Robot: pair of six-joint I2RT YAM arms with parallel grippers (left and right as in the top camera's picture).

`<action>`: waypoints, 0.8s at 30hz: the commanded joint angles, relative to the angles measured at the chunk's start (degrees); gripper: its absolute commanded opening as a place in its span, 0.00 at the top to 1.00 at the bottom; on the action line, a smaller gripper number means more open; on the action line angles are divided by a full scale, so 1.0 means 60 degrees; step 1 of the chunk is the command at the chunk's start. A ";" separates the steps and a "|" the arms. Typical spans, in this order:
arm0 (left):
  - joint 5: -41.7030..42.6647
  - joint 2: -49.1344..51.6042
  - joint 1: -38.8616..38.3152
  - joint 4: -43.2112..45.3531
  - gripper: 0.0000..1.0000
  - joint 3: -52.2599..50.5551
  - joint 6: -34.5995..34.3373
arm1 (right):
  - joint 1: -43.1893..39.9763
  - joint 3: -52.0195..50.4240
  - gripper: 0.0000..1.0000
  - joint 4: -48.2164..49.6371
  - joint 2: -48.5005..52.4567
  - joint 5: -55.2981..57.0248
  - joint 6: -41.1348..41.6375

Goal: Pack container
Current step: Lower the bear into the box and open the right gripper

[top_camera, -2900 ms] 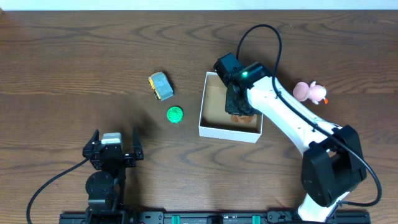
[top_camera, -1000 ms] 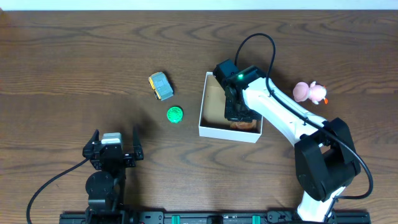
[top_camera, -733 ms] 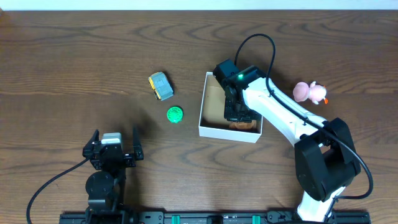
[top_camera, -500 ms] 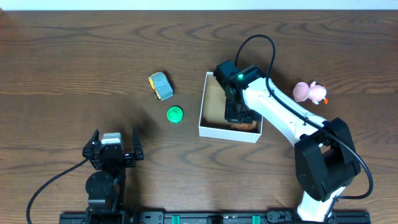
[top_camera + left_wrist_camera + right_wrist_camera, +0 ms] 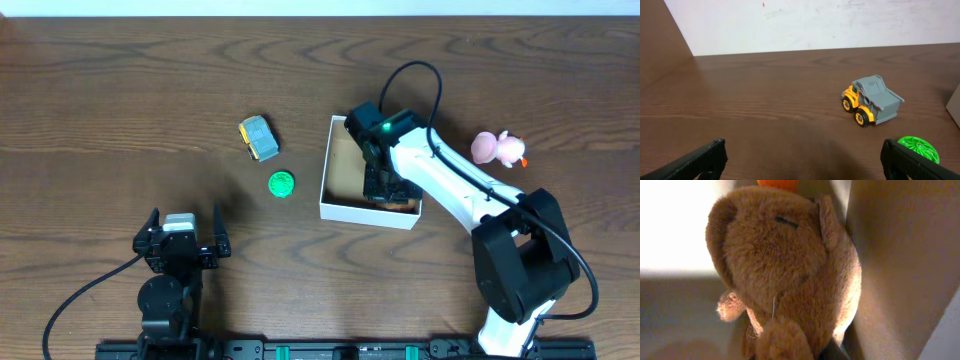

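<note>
The container (image 5: 365, 212), a white-walled cardboard box with a brown inside, sits right of the table's middle. My right gripper (image 5: 383, 186) reaches down into its near right corner and is shut on a brown plush toy (image 5: 394, 201). In the right wrist view the plush toy (image 5: 785, 265) fills the frame, pressed against the brown wall of the container (image 5: 900, 255), and it hides the fingers. My left gripper (image 5: 183, 232) is open and empty at the front left, also shown in the left wrist view (image 5: 802, 155).
A grey and yellow toy truck (image 5: 258, 138) (image 5: 871, 100) and a green disc (image 5: 281, 184) (image 5: 918, 149) lie left of the container. A pink duck toy (image 5: 498, 149) lies to its right. The right arm's cable arcs over the container's far side.
My right gripper has gone lower into the container with the plush toy and shifted toward the near right corner. The left arm has not moved.
</note>
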 commanded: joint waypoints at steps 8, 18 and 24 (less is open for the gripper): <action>0.0157 -0.0058 0.0047 -0.0076 0.02 -0.0273 0.0095 | 0.0113 -0.0157 0.84 0.0036 0.0149 0.0080 0.0127; 0.0157 -0.0058 0.0047 -0.0076 0.02 -0.0273 0.0095 | 0.0095 -0.0153 0.39 0.0102 0.0149 0.0477 0.0127; 0.0157 -0.0058 0.0047 -0.0076 0.02 -0.0273 0.0095 | 0.0076 -0.0153 0.34 0.0342 0.0149 0.0481 0.0124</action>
